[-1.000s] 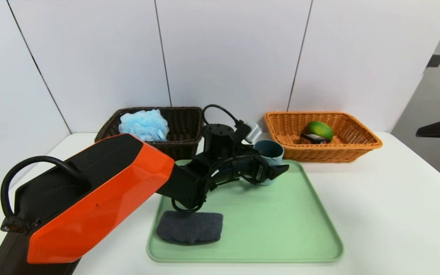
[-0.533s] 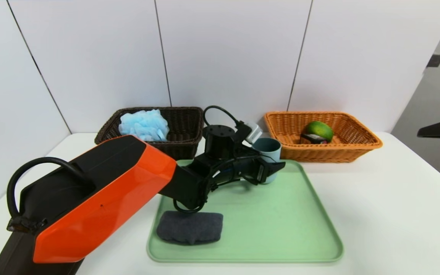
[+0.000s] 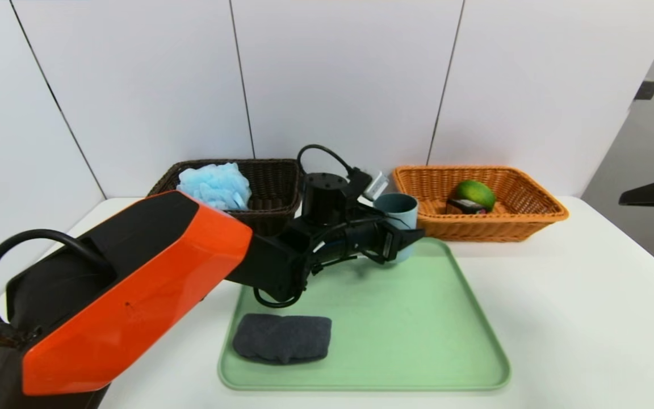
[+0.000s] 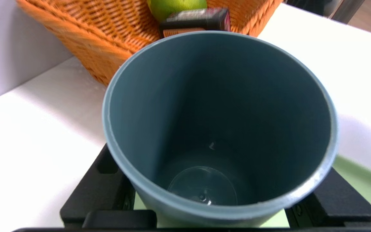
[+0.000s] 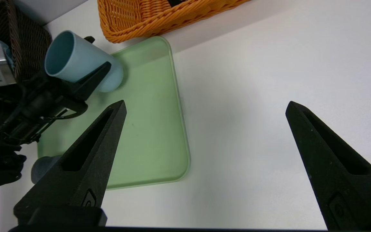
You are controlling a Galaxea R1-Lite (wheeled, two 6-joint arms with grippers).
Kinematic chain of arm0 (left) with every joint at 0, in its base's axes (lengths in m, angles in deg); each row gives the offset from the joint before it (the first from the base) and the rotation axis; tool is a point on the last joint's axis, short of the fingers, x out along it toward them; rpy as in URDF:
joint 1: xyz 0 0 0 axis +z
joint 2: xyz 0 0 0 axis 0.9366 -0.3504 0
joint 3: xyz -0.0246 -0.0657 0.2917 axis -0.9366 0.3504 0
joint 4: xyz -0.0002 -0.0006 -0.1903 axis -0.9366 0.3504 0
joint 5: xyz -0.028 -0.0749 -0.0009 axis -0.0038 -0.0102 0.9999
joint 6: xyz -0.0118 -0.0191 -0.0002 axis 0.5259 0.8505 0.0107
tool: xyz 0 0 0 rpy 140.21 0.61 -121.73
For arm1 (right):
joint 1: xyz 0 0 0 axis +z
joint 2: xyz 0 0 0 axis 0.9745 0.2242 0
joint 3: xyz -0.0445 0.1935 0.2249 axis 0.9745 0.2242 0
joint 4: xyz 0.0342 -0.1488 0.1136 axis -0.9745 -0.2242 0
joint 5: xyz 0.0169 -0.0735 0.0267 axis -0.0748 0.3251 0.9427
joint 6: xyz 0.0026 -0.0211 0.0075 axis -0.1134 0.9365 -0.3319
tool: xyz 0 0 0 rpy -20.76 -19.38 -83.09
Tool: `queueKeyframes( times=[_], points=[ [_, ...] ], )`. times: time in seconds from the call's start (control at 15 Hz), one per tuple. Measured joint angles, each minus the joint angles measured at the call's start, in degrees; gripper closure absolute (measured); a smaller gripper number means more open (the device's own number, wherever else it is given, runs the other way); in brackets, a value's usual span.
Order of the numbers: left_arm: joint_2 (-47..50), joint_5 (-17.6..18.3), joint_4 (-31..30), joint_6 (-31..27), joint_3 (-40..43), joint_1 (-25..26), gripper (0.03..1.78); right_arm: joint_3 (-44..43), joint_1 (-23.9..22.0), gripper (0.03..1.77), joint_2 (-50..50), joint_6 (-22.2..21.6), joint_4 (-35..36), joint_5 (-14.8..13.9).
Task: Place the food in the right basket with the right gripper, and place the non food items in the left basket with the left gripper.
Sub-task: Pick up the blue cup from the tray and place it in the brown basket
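At the far left of the table stands the dark brown basket [image 3: 270, 182], and the light-blue bath puff [image 3: 214, 185] lies inside it at its left end. In front of it the orange-shelled left arm reaches across, and it hides the near left corner of this basket from the head camera. On the near left part of the green tray [image 3: 418, 346] lies the folded dark grey towel [image 3: 282, 338]. The left gripper [image 3: 398, 241] is over the far edge of the tray, with its fingers closed on the teal cup [image 3: 398, 213] from both sides; the cup is upright and its bottom is clear of the tray. Just to the right of the cup is the orange basket [image 3: 531, 218], which holds the green fruit [image 3: 476, 193] and, touching it, the small black box [image 3: 466, 207]. The right gripper [image 5: 204, 135] is parked above the bare white table [image 3: 588, 318] on the right, with its fingers spread wide and nothing between them.
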Motion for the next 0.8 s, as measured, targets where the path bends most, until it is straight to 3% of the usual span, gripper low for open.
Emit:
queueKeyframes(
  times=[0.4,0.8],
  points=[
    [14.34,-1.76,18.53,2.47,-4.91,2.61,0.63,-0.02,0.09,0.09,0.8,-0.01,0.05,0.41],
    [19.63,-2.36,19.38,2.89,-6.64,14.52,0.64,-0.09,0.4,0.09,1.79,0.02,0.11,0.56]
  ],
)
